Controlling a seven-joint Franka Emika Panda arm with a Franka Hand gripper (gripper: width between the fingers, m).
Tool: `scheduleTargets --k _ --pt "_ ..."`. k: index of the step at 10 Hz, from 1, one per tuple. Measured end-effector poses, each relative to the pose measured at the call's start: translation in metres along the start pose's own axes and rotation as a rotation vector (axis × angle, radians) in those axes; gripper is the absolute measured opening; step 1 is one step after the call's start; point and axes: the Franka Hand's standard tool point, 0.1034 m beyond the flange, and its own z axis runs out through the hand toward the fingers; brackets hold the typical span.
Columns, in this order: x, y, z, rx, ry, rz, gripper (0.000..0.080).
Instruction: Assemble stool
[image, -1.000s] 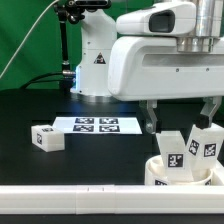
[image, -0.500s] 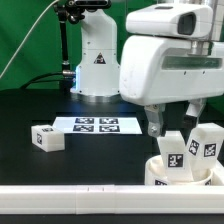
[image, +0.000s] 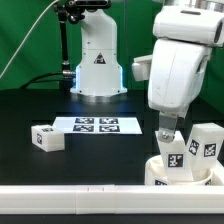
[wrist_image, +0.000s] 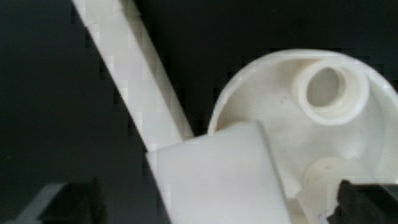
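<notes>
Our pincer (image: 166, 130) hangs with its fingers spread wide, pinching nothing, just above one of two upright legs. We see the stool's round white seat (image: 186, 174) at the exterior view's right, resting on the black surface (image: 30, 110) just beyond the long white bar (image: 90, 193). Two blocky tagged legs stand in it: the first leg (image: 172, 152) directly under the pincer, and the second leg (image: 206, 142) beside it, toward the exterior view's right. A third leg (image: 47, 138) lies loose, well apart at the exterior view's left, near the marker board (image: 97, 125). In the wrist view we make out the seat's rim with one open round socket (wrist_image: 329, 87), the long white bar running beside it, and the first leg's white top between the dark fingertips.
</notes>
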Motion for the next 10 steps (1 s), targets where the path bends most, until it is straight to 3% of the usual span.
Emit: scheduleTargets --k 2,5,8,9,10 --pt "0.005 -0.002 0.002 -0.005 -0.026 -0.142 0.0649" --pt "0.019 -0.002 0.007 0.008 -0.040 -0.147 0.0649" --pt "0.018 -0.002 0.009 0.011 -0.042 -0.140 0.0624" --pt "0.017 -0.002 0.010 0.011 -0.042 -0.139 0.0452" --pt "0.017 -0.002 0.010 0.011 -0.042 -0.138 0.0452"
